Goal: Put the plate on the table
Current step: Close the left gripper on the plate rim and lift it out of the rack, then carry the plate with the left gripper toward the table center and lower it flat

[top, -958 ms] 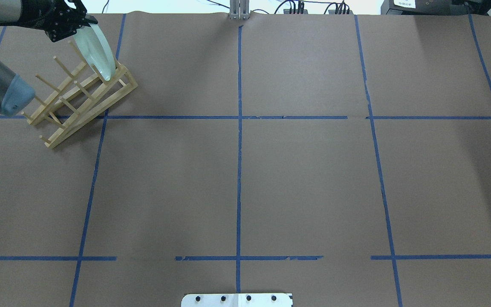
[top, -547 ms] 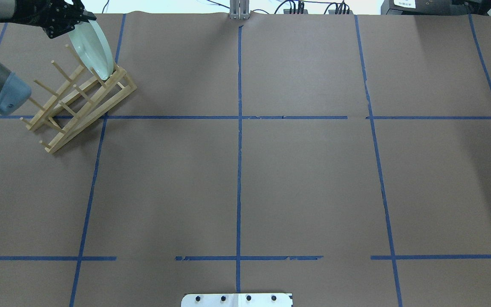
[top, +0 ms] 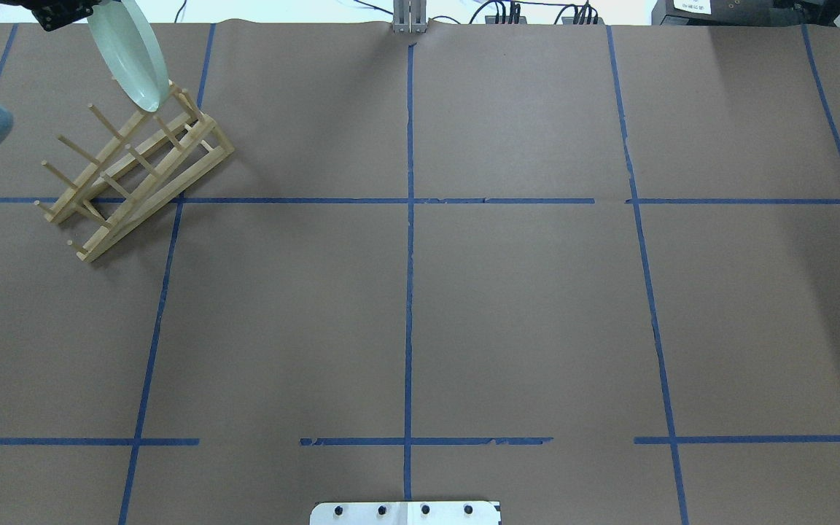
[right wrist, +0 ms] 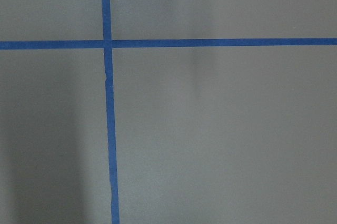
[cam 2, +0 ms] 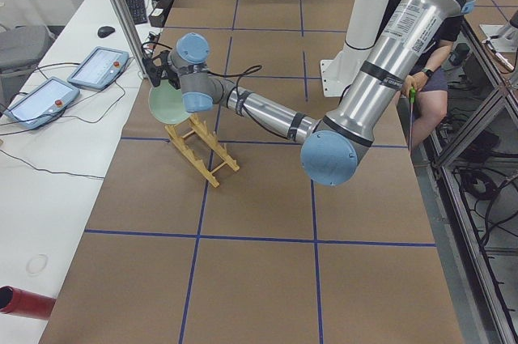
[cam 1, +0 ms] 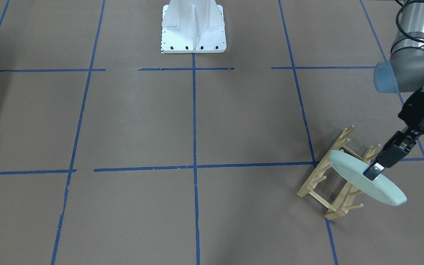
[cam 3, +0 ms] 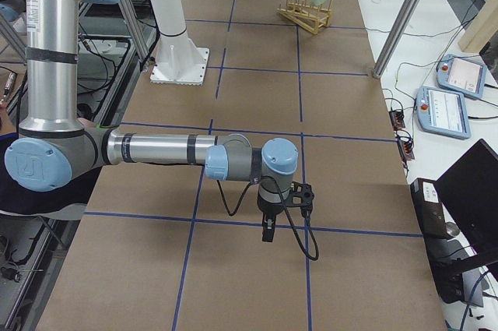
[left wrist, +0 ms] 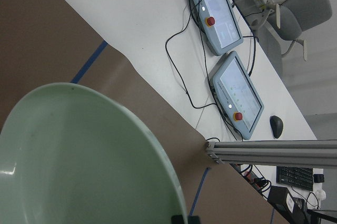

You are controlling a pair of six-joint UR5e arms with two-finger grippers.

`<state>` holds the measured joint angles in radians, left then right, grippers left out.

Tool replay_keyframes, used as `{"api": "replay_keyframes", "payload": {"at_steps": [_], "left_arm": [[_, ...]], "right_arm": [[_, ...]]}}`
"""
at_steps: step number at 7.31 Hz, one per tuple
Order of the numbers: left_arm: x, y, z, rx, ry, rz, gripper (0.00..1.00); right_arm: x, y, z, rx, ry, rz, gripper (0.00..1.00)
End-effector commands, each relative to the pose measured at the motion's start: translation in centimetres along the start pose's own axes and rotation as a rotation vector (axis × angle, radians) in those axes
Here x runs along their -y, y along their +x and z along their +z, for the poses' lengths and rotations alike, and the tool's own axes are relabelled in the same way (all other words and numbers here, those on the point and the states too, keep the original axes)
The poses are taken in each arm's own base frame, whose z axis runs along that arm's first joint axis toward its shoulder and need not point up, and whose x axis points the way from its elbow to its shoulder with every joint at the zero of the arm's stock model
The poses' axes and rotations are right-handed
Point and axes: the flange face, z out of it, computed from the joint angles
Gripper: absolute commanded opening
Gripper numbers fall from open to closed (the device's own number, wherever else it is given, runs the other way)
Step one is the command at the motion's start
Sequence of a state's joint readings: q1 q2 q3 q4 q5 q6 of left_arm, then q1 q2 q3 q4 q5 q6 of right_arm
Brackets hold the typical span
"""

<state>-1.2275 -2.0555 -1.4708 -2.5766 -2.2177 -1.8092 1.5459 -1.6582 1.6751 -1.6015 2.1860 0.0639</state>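
The pale mint-green plate (cam 1: pixel 348 171) is tilted in the air over the far end of the wooden peg rack (cam 1: pixel 335 198). My left gripper (cam 1: pixel 373 172) is shut on its rim. In the overhead view the plate (top: pixel 128 55) hangs at the top left with its lower edge just above the rack's (top: pixel 135 175) end pegs. The left wrist view shows the plate (left wrist: pixel 79 166) close up. The brown table (top: pixel 522 313) has blue tape lines. My right gripper (cam 3: pixel 268 231) shows only in the exterior right view, low over the table; it is open.
The white robot base (cam 1: pixel 193 29) stands at the table's near-robot edge. Two teach pendants (cam 2: pixel 97 65) and an aluminium post (cam 2: pixel 121 4) stand on the white bench beside the rack's end of the table.
My left gripper has lifted the plate up out of the rack slot. The rack has stayed where it was.
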Motion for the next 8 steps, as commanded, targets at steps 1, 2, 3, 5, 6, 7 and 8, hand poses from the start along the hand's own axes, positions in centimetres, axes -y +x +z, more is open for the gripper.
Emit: {"api": "replay_keyframes", "payload": {"at_steps": [1, 2, 3, 5, 6, 7, 8], "left_arm": [[1.3, 2.7, -5.5, 0.004, -0.077, -0.012, 0.0], [-0.6, 4.8, -6.8, 0.047, -0.112, -0.038, 0.0], [-2.5, 6.5, -8.2, 0.063, -0.111, -0.049, 0.0], [-8.3, 7.1, -6.3, 0.093, -0.189, 0.001, 0.0], [-11.4, 7.0, -3.9, 0.144, -0.194, 0.033, 0.0], [-15.8, 6.6, -1.0, 0.225, -0.126, 0.085, 0.0], [-18.5, 7.0, 0.9, 0.321, -0.085, 0.179, 0.0]], "right_arm": [[0.0, 0.0, 0.0, 0.002, 0.0, 0.001, 1.0], [0.0, 0.0, 0.0, 0.0, 0.0, 0.001, 1.0], [0.0, 0.0, 0.0, 0.0, 0.0, -0.001, 1.0], [0.0, 0.0, 0.0, 0.0, 0.0, -0.001, 1.0], [0.0, 0.0, 0.0, 0.0, 0.0, -0.001, 1.0], [0.0, 0.0, 0.0, 0.0, 0.0, -0.001, 1.0], [0.0, 0.0, 0.0, 0.0, 0.0, -0.001, 1.0]]}}
